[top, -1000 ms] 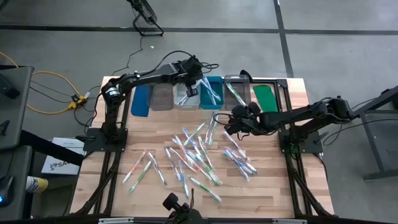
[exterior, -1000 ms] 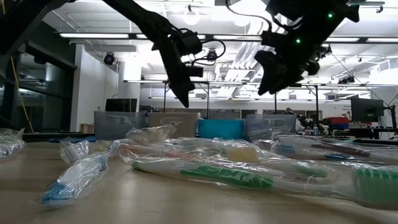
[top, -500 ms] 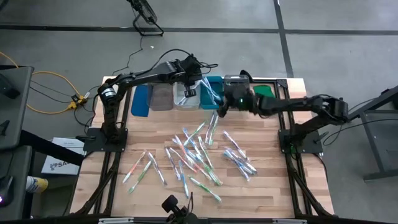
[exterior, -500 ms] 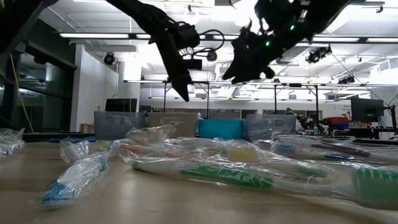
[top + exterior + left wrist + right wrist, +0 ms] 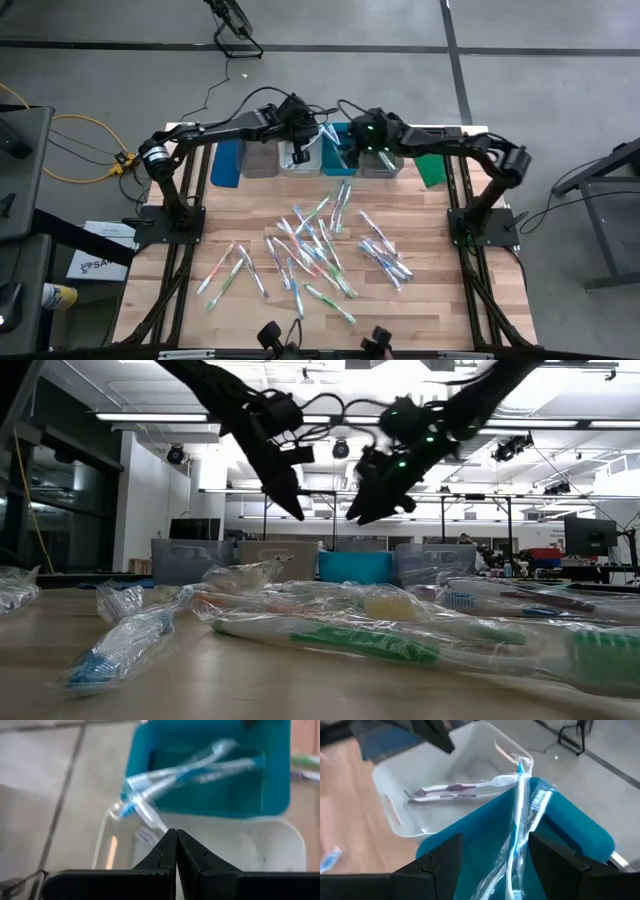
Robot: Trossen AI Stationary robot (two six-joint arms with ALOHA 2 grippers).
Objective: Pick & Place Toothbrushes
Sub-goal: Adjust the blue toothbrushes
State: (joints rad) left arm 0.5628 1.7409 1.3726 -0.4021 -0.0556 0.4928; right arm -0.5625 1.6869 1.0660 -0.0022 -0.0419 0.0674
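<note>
Several wrapped toothbrushes [image 5: 318,240] lie scattered on the wooden table [image 5: 450,280]; they also fill the foreground of the low view [image 5: 330,638]. My right gripper [image 5: 352,157] hangs open over the teal bin [image 5: 330,166]. A wrapped blue toothbrush [image 5: 518,815] lies in the gap between its fingers and slants up over the bin's rim. Each finger stands clear of it. My left gripper [image 5: 300,152] is shut over the clear bin [image 5: 292,166], which holds pink and purple toothbrushes [image 5: 452,788]. My left gripper points down with its fingertips [image 5: 176,831] closed. A pale wrapper end [image 5: 150,817] runs up to the fingertips in its wrist view. I cannot tell whether the fingers touch it.
A row of bins stands along the far edge: grey [image 5: 260,158], clear, teal and another clear one [image 5: 380,160], between a flat blue piece and a flat green [image 5: 430,160] one. The two grippers hang close together above neighbouring bins. The near right of the table is bare wood.
My right gripper has gone from above the table's middle toward the far edge and to the left, and now hangs over the teal bin next to my left gripper. My left gripper has stayed over the clear bin.
</note>
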